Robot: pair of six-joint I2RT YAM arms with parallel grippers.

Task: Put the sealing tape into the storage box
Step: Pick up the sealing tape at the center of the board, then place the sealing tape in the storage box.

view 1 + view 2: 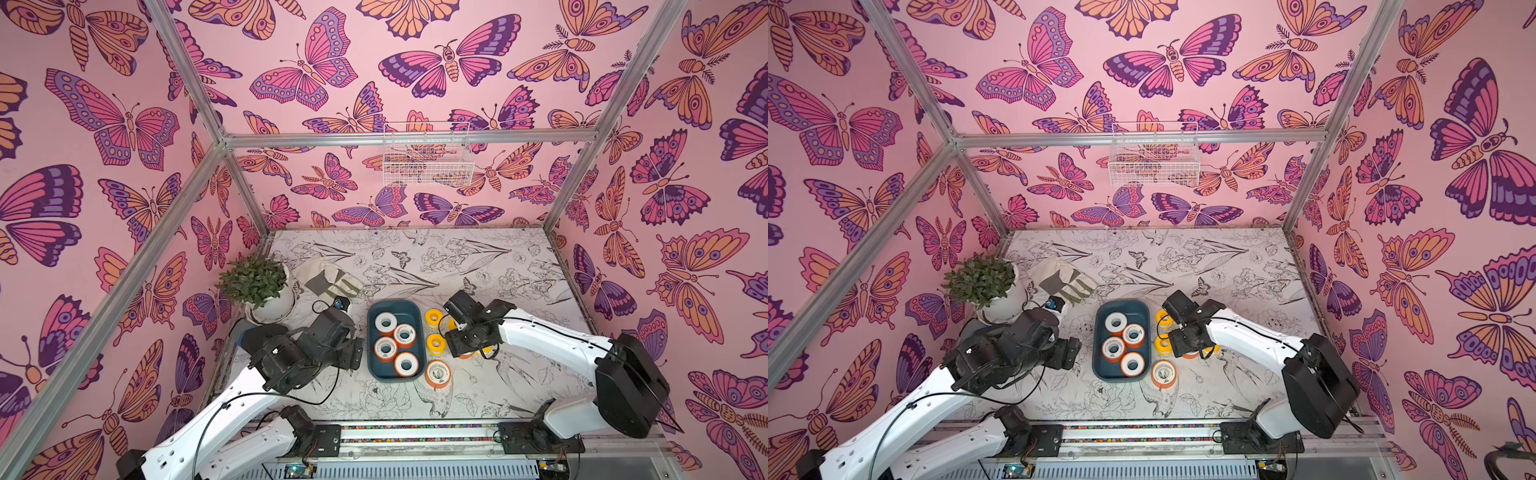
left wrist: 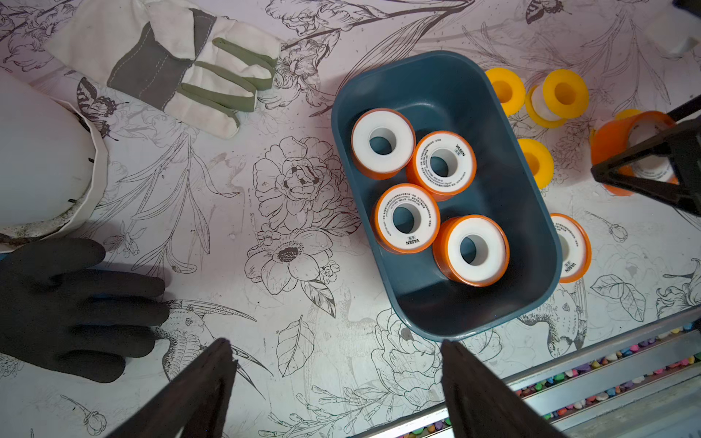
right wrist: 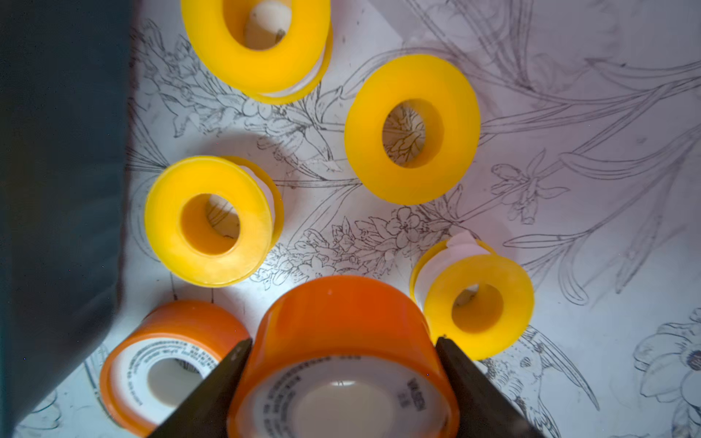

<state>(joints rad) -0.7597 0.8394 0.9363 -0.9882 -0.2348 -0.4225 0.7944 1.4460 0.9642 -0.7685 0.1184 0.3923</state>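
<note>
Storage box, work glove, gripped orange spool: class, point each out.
storage box (image 2: 436, 102): left wrist view, bare inside.
work glove (image 2: 151, 72): left wrist view, grey patch.
orange spool (image 3: 341, 314): right wrist view, side wall.

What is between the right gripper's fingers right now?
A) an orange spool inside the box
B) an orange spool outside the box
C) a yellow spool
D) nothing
B: in the right wrist view the right gripper has its fingers against both sides of an orange spool, which sits outside the storage box.
</note>
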